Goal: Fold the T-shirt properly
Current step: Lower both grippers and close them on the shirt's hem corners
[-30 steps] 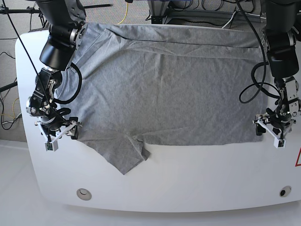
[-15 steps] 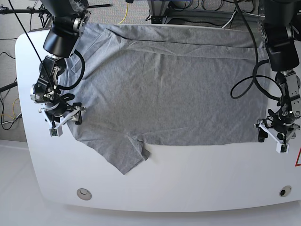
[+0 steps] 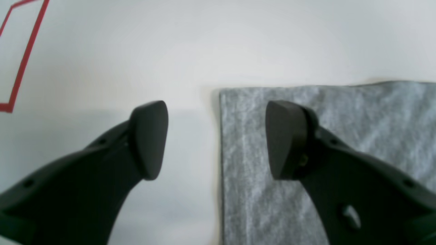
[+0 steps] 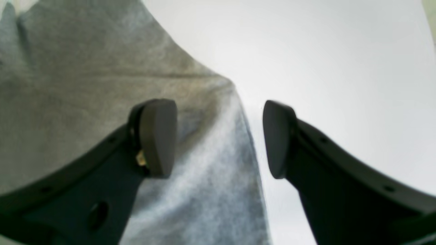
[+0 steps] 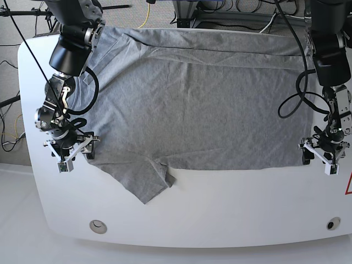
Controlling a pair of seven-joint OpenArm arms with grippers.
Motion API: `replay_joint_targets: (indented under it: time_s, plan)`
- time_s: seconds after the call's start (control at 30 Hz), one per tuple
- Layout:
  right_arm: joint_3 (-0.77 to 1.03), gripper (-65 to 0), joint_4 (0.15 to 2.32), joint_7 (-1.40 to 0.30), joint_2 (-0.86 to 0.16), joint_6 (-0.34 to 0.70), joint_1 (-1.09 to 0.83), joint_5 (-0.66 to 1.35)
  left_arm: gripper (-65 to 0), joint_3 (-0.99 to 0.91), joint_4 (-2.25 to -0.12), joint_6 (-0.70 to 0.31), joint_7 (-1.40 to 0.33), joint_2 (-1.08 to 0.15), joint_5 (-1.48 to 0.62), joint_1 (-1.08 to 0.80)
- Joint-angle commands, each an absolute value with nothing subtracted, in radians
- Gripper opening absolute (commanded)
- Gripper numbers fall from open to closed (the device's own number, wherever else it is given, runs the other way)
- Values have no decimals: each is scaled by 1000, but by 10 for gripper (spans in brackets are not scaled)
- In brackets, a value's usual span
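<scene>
- T-shirt lies spread on my white table, plain grey side up, no lettering visible to me.
- Its long axis runs across the base view: the shoulder and sleeve end sits toward that view's left, the straight hem toward its right.
- One short sleeve sticks out from the near edge and points toward the front of the table; a small corner of cloth beside it is turned over.
- I see long soft creases running along the far part of the shirt, close to the back edge of the table.
- My right gripper hangs at the shirt's near corner on the base view's left, fingers spread apart and nothing between them.
- From the right wrist camera, one black fingertip is over the grey cloth and the other is over bare table, so the shirt's edge runs up through the gap.
- I cannot tell from that camera whether the tips touch the fabric or hover just above it.
- My left gripper sits at the hem's near corner on the base view's right, jaws wide and empty as well.
- From the left wrist camera, the hem corner lies in the gap, one fingertip above the cloth and the other above white table.
- A red line marked on the table shows at the upper left of that camera view, well apart from the shirt.
</scene>
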State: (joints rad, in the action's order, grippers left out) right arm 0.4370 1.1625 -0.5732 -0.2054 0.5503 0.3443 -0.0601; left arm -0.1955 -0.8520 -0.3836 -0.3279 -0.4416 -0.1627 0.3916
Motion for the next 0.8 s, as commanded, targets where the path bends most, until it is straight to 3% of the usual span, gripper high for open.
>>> replay_joint_targets:
  time_s: [0.0, 0.77]
  plan:
    - [438, -266, 1136, -550, -220, 546, 383, -77, -233, -199, -861, -388, -310, -462, -168, 420]
    - [432, -263, 1020, -490, -229, 542, 405, -122, -226, -141, -779, -387, -304, -468, -170, 436]
